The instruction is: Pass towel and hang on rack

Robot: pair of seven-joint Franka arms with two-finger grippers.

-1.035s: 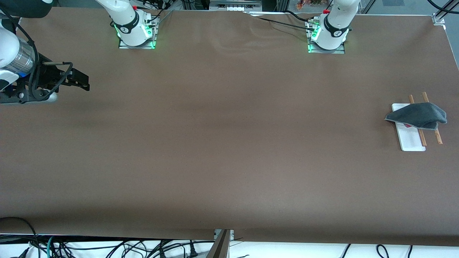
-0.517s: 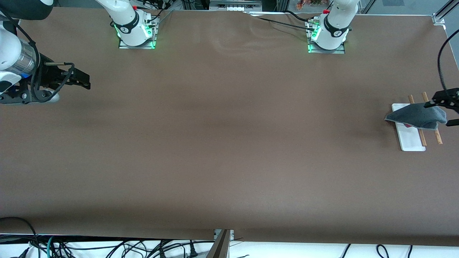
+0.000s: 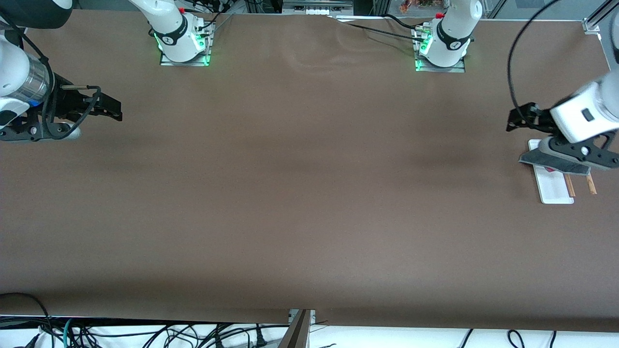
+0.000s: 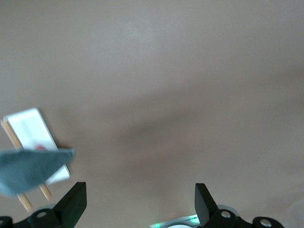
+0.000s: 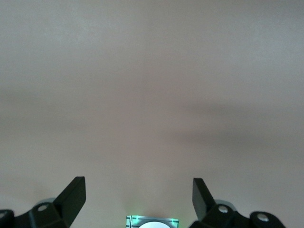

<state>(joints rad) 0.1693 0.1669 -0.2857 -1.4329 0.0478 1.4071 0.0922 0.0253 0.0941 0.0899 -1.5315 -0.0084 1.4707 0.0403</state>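
The dark grey towel (image 3: 546, 159) lies draped over the rack's two wooden rods (image 3: 591, 183), above its flat white base (image 3: 555, 191), at the left arm's end of the table. A pink-red patch shows under the towel's edge. My left gripper (image 3: 515, 120) is open and empty, in the air over the table beside the rack; its wrist hides part of the towel. The left wrist view shows the open gripper (image 4: 137, 190), the towel (image 4: 28, 168) and the rack base (image 4: 28, 130). My right gripper (image 3: 116, 110) waits open and empty over the right arm's end; its wrist view (image 5: 137, 185) shows bare table.
The brown table (image 3: 300, 193) stretches wide between the two grippers. The arm bases (image 3: 184, 46) (image 3: 441, 48) stand along the edge farthest from the front camera. The rack sits close to the table's end edge. Cables (image 3: 145, 333) hang below the nearest edge.
My left arm has swung in from the table's end and now hangs over the rack and towel, gripper open. The towel and rack have not moved. The right arm has barely moved.
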